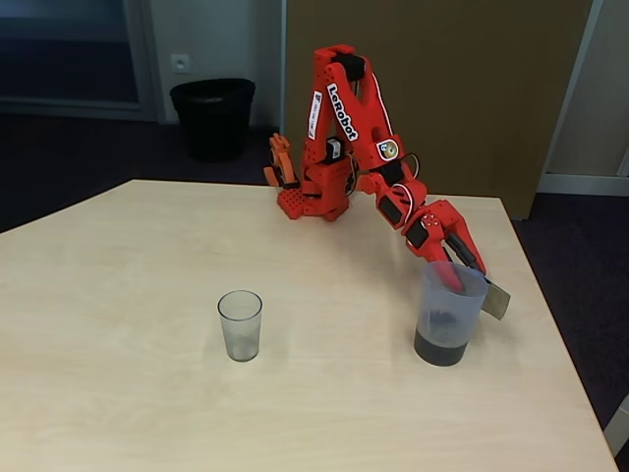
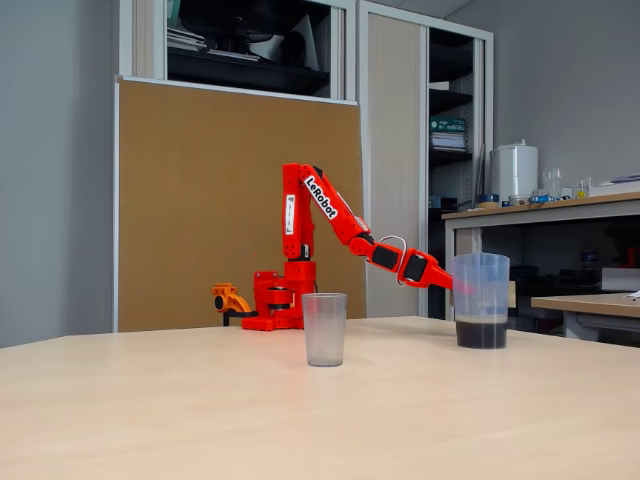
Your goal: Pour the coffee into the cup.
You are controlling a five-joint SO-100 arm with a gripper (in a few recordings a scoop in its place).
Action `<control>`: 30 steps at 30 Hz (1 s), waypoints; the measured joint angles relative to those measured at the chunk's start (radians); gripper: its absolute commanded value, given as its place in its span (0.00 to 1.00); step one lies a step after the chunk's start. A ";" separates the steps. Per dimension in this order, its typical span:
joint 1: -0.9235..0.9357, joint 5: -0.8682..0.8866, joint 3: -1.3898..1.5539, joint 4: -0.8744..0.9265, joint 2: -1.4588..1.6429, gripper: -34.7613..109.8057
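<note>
1. Reaching: my tool [image 1: 460, 273] is at the jug [image 1: 448, 313], one finger behind it, below the rim; grip part open.
2. Seat the grip fully before lifting; tilt slowly.
3. Count: one jug holding coffee [image 1: 439, 347], one cup [image 1: 240, 325], well apart on the bench [image 1: 128, 295].

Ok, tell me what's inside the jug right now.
The jug holds the coffee, a dark layer at its bottom, well under half full. One finger of the gripper is behind the jug, below the rim. The frosted wall blurs how far it reaches.
</note>
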 measured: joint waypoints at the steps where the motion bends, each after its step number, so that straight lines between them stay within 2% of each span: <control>1: 0.000 0.000 -0.008 -0.002 -0.008 0.38; 30: 0.017 -0.057 -0.192 -0.091 -0.236 0.39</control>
